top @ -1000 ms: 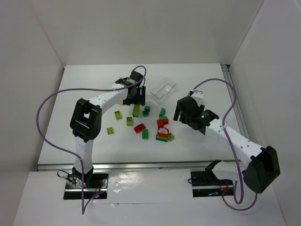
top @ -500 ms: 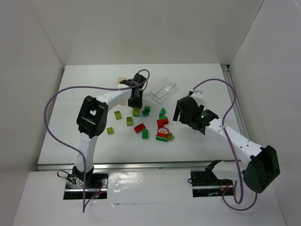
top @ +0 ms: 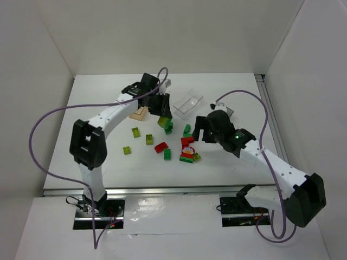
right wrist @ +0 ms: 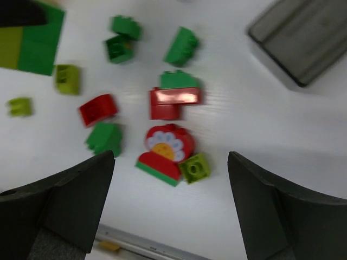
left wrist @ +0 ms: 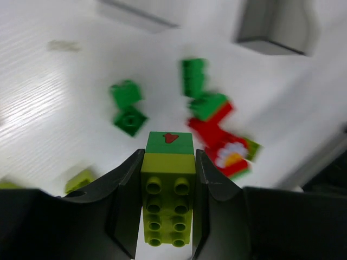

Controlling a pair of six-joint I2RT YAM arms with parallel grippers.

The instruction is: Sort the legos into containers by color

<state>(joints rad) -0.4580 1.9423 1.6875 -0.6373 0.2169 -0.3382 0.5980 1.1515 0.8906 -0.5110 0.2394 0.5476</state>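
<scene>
Okay, squeezing a lime-and-green brick [left wrist: 167, 206] in the left claw [left wrist: 167, 162], only showing its studs up close; hovering the right claw [right wrist: 171, 162] wide open over the red flower piece [right wrist: 164, 143].

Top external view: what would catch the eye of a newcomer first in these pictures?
The left tool is shut on a lime brick with a green piece on its end, lifted above the table. Below the open right tool, a red flower brick lies among scattered red and green legos at the table's centre.
</scene>
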